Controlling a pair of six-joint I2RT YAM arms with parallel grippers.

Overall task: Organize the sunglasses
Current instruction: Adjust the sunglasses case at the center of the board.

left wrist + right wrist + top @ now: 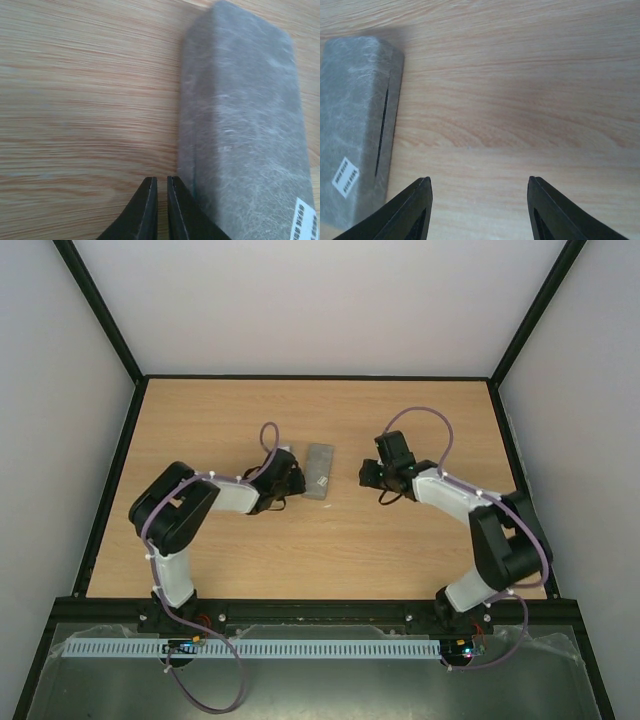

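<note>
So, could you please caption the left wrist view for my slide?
Shut left gripper beside the closed grey case on the wooden table.

A white sticker point(345, 177) sits on the top face of the grey case point(355, 100), near one short end. It carries a few short lines of dark print, which the right wrist view shows too small and blurred to read. The left wrist view catches only a corner of the same sticker at the frame's lower right edge, and the dark characters there are just as illegible. From overhead the case is too small for any print to show. No other lettering, brand, number or sign can be read.
</note>
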